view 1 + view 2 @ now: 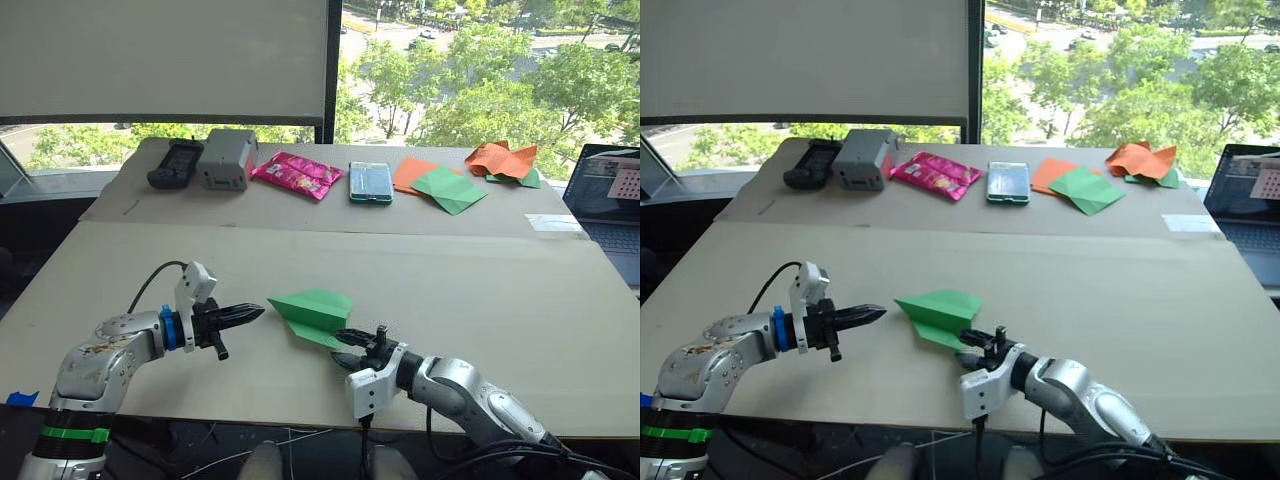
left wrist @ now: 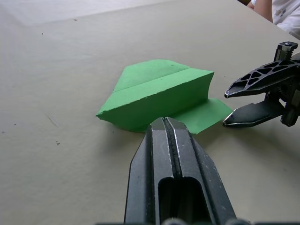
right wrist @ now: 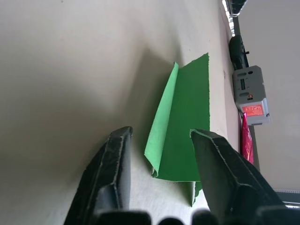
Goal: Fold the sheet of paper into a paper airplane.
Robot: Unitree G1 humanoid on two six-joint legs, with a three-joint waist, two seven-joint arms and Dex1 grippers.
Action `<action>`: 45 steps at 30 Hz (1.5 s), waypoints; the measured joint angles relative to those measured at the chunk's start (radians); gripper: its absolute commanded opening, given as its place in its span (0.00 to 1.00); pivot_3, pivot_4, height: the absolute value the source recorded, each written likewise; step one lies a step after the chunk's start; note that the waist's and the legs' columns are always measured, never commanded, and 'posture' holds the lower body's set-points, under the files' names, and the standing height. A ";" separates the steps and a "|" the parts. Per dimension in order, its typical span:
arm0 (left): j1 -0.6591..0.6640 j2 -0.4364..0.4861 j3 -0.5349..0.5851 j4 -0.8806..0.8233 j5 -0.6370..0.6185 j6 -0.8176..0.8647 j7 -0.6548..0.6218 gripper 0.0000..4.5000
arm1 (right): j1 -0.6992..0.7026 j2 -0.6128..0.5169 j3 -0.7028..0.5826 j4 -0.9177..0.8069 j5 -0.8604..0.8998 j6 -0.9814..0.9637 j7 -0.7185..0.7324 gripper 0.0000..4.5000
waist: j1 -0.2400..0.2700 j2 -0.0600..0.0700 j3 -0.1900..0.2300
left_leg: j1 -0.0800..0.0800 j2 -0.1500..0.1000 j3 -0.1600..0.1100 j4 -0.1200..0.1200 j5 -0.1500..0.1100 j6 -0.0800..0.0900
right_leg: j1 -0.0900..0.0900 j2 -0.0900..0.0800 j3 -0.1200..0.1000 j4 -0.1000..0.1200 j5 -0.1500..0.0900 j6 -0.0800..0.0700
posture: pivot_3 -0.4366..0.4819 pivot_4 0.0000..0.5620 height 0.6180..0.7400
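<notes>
The sheet of paper lies folded as a bright green paper airplane [image 1: 312,312] on the tan table, its pointed nose toward my left gripper and one layer standing up along the crease. My left gripper [image 1: 255,313] is shut and empty, its tip a short gap from the nose; the left wrist view shows its closed fingers [image 2: 165,140] in front of the paper airplane [image 2: 159,93]. My right gripper [image 1: 345,338] is open at the tail's near corner, just short of the flat wing. The paper airplane [image 3: 183,122] lies ahead of its spread fingers.
Along the table's far strip stand a black device [image 1: 176,163], a grey box [image 1: 224,158], a pink packet [image 1: 297,174], a teal phone [image 1: 370,182], flat orange and darker green squares [image 1: 445,187] and crumpled orange paper [image 1: 503,160]. A laptop [image 1: 610,200] sits at the right edge.
</notes>
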 measured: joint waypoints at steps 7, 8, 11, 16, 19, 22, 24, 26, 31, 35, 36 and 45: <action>-0.061 -0.042 -0.044 0.015 0.018 -0.024 -0.002 0.00 | 0.001 0.073 -0.140 -0.169 0.360 0.247 0.197 0.59 | 0.001 -0.001 0.001 | 0.000 0.000 0.000 0.002 0.000 0.001 | 0.002 0.001 0.000 0.003 0.000 0.000 | 0.48 0.27 0.84; -0.076 -0.047 -0.051 0.027 0.021 -0.025 -0.005 0.00 | 0.001 0.097 -0.148 -0.191 0.405 0.324 0.216 0.59 | 0.001 -0.001 0.000 | 0.001 0.001 0.000 0.003 0.001 0.001 | 0.002 0.001 0.000 0.004 0.000 0.000 | 0.48 0.27 0.84; -0.143 -0.065 -0.092 0.093 0.043 -0.053 -0.026 0.00 | 0.001 0.169 -0.169 -0.238 0.541 0.601 0.259 0.59 | 0.003 -0.001 0.000 | 0.001 0.000 0.000 0.005 0.003 0.005 | 0.002 0.001 0.000 0.008 0.000 0.000 | 0.48 0.27 0.84; -0.276 -0.092 -0.149 0.249 0.099 -0.115 -0.077 0.00 | -0.026 0.194 -0.202 -0.259 0.648 0.834 0.275 0.59 | 0.003 -0.001 0.000 | -0.001 0.000 0.000 0.004 0.001 0.001 | -0.002 0.001 0.000 0.009 0.000 0.000 | 0.48 0.27 0.84; -0.357 -0.104 -0.191 0.366 0.151 -0.182 -0.128 0.00 | -0.049 0.218 -0.224 -0.270 0.678 0.899 0.257 0.59 | 0.001 -0.001 0.000 | -0.001 0.000 0.000 0.004 0.002 0.003 | -0.002 0.001 0.000 0.009 0.000 0.000 | 0.48 0.27 0.84; -0.417 -0.134 -0.227 0.467 0.188 -0.225 -0.176 0.00 | -0.051 0.236 -0.228 -0.278 0.690 0.934 0.237 0.59 | 0.001 -0.001 0.000 | -0.001 0.000 0.000 0.004 0.004 0.007 | -0.002 0.001 0.000 0.010 0.000 0.000 | 0.48 0.27 0.84; -0.457 -0.145 -0.252 0.539 0.219 -0.258 -0.211 0.00 | -0.052 0.232 -0.229 -0.282 0.691 0.947 0.234 0.59 | 0.001 -0.001 0.000 | -0.002 0.000 0.000 0.004 0.005 0.007 | -0.002 0.001 0.000 0.009 0.000 0.000 | 0.48 0.27 0.84; -0.505 -0.159 -0.272 0.616 0.246 -0.295 -0.250 0.00 | -0.045 0.214 -0.227 -0.291 0.692 0.949 0.238 0.59 | 0.004 -0.001 0.000 | -0.002 0.000 0.000 0.004 0.005 0.007 | -0.003 0.001 0.000 0.009 0.000 0.000 | 0.48 0.27 0.84; -0.599 -0.180 -0.322 0.748 0.316 -0.385 -0.362 0.00 | -0.028 0.202 -0.200 -0.300 0.688 0.949 0.232 0.59 | 0.001 -0.001 0.000 | -0.002 0.000 0.000 0.004 0.004 0.007 | -0.002 0.001 0.000 0.010 0.000 0.000 | 0.48 0.27 0.84; -0.607 -0.180 -0.350 0.755 0.352 -0.417 -0.425 0.00 | -0.023 0.216 -0.193 -0.299 0.686 0.949 0.195 0.59 | -0.003 -0.001 0.000 | -0.002 0.000 0.000 0.004 0.005 0.008 | -0.002 0.001 0.000 0.011 0.000 0.000 | 0.48 0.27 0.84; -0.606 -0.180 -0.352 0.754 0.357 -0.417 -0.430 0.00 | -0.023 0.217 -0.194 -0.299 0.686 0.949 0.192 0.59 | -0.003 -0.001 0.000 | -0.002 0.000 0.000 0.004 0.005 0.008 | -0.002 0.001 0.000 0.011 0.000 0.000 | 0.48 0.27 0.84; -0.561 -0.175 -0.348 0.706 0.383 -0.431 -0.435 0.00 | -0.024 0.218 -0.199 -0.299 0.688 0.949 0.163 0.59 | -0.001 -0.001 0.000 | -0.002 0.000 0.000 0.004 0.005 0.008 | -0.002 0.001 0.000 0.011 0.000 0.000 | 0.48 0.27 0.84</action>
